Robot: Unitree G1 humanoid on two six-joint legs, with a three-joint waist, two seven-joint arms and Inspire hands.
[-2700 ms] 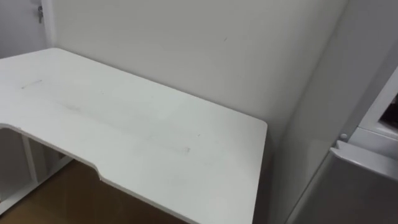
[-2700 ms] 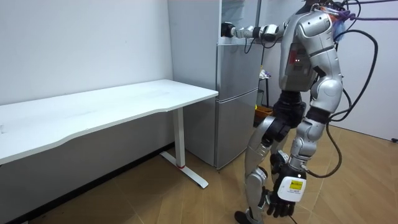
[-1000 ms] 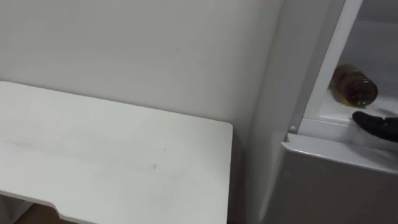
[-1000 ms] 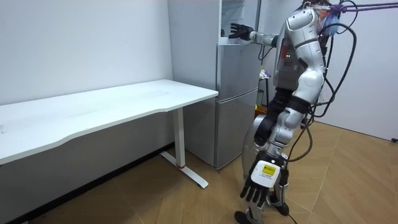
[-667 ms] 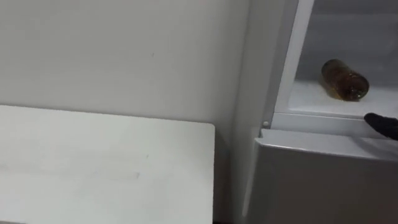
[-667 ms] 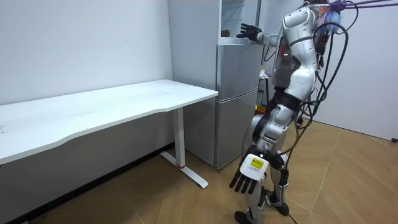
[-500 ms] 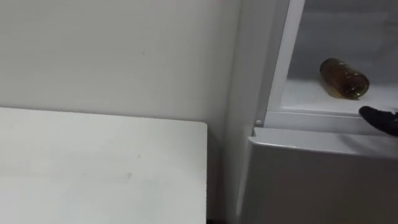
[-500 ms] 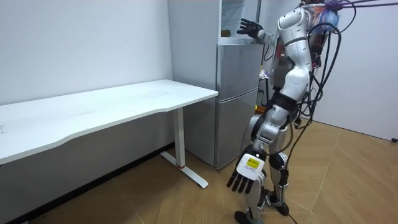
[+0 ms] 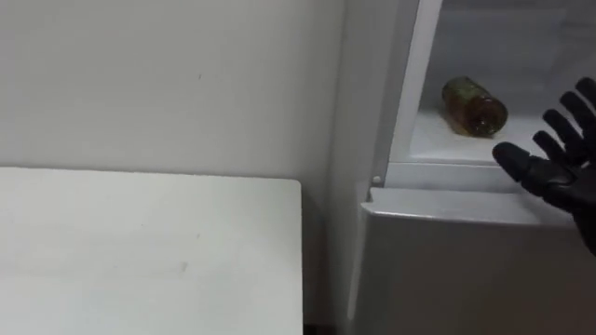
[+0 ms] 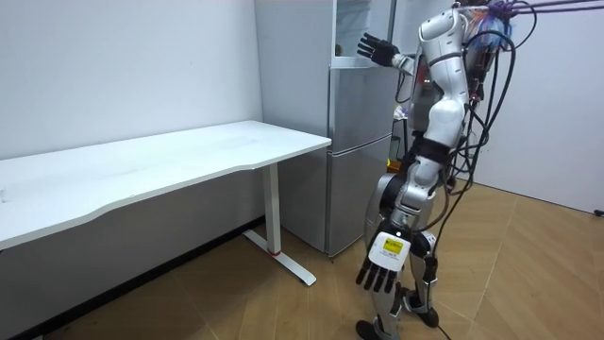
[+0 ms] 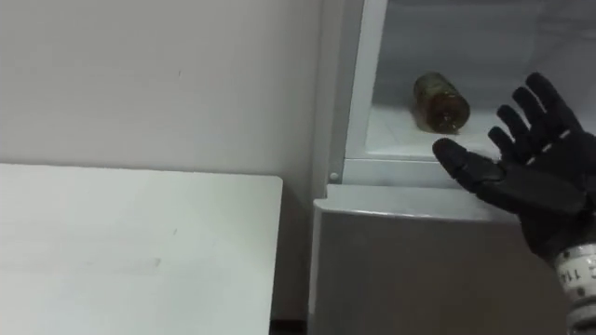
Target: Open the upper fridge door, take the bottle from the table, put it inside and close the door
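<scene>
Lying in fridge (image 9: 407, 93): bottle (image 9: 473, 104) (L hand (image 10: 382, 266) low).

Soft, even room light. Eye views: fridge compartment (image 9: 521, 42) bright at upper right, dark shadow in gap beside table (image 9: 140, 251), bottom centre.

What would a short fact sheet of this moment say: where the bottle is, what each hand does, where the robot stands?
bottle: lies on its side on the shelf inside the upper fridge; no hand holds it
upper fridge: open, its inside in view
lower fridge door: shut
right hand: raised before the open compartment, fingers spread, apart from the bottle
left hand: hangs low by the legs, fingers straight
table: white, left of the fridge
robot: stands upright in front of the fridge
</scene>
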